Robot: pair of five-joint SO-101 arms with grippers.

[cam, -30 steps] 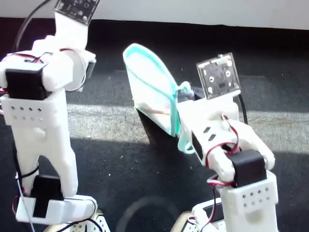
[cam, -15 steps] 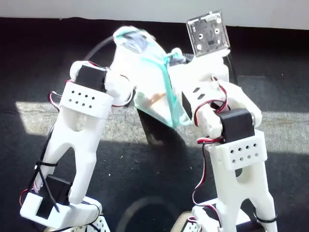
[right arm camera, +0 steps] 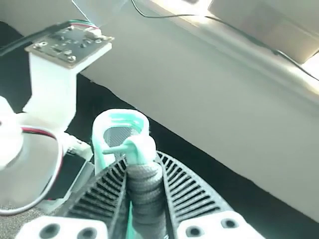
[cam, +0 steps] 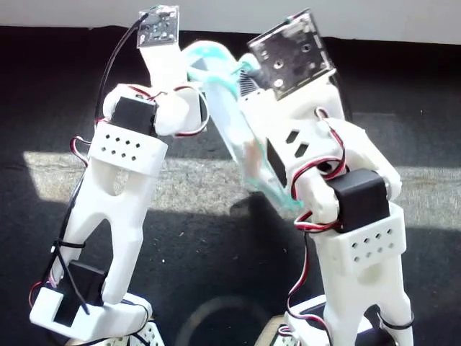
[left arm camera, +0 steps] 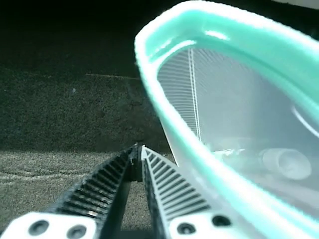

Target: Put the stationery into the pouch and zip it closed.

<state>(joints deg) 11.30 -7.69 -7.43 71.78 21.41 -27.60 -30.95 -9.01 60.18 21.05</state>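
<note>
Small pale stationery bits (left arm camera: 281,162) look already inside the clear mesh pouch (cam: 229,119) w/ teal zip rim, which my right pincer (right arm camera: 142,158) pinches up above the dark worktop (cam: 180,189); mouth gapes, left pincer (left arm camera: 138,150) pressed together beside rim, so zipping's left imo.

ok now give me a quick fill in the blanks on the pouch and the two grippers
1. The pouch has its mouth ___, not zipped.
2. The right gripper is shut on the ___.
3. The left gripper, beside the pouch's rim, has its jaws ___.
4. Stationery lies ___ the pouch.

Missing words: open; pouch; shut; inside
</note>
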